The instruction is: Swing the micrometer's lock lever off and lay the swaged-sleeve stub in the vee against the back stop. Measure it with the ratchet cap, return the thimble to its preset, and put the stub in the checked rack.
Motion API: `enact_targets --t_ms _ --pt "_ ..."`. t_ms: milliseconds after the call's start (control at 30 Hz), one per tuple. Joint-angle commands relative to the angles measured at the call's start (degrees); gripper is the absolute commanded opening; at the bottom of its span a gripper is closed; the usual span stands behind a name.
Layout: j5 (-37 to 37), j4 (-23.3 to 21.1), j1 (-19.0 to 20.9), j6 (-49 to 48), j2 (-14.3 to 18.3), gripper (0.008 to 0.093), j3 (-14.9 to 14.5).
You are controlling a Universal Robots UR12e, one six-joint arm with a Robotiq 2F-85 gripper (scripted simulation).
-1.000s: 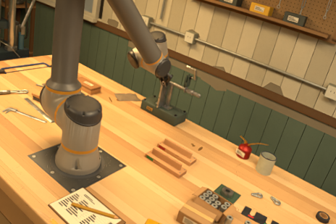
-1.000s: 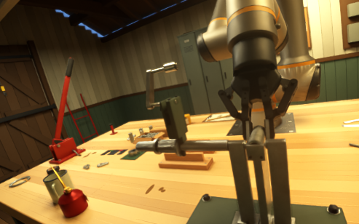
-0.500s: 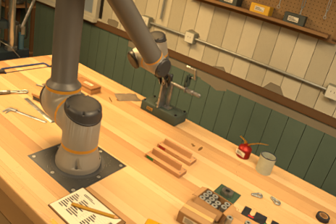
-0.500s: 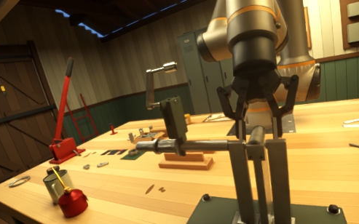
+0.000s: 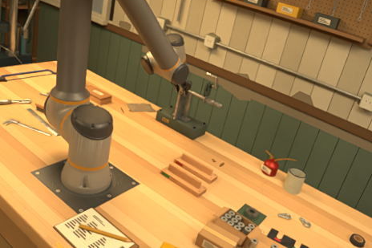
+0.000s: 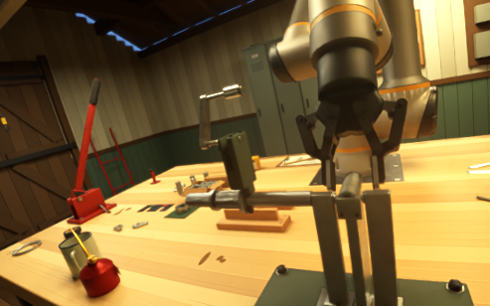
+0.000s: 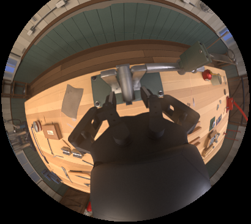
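The swaged-sleeve stub lies in the vee of the micrometer stand, its near end in plain view between my fingers in the wrist camera. In the second side camera the stub shows end-on between the stand's two uprights. The micrometer's spindle and thimble run out to one side through a green block, with a lever standing up from it. My gripper hangs straight above the stub, one finger on each side of it. It is open and holds nothing.
The stand's green base sits near the bench's back edge by the wall. Two wooden racks lie toward the bench middle. A red oil can and a cup stand further along. My base plate and hand tools occupy the near side.
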Motion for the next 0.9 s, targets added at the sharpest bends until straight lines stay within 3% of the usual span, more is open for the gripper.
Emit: enact_targets --t_ms 0,867 --pt "0.01 0.17 -0.01 -0.01 -0.24 0.0530 -0.04" --pt "0.30 7.11 -0.61 -0.54 -7.00 0.0530 -0.12"
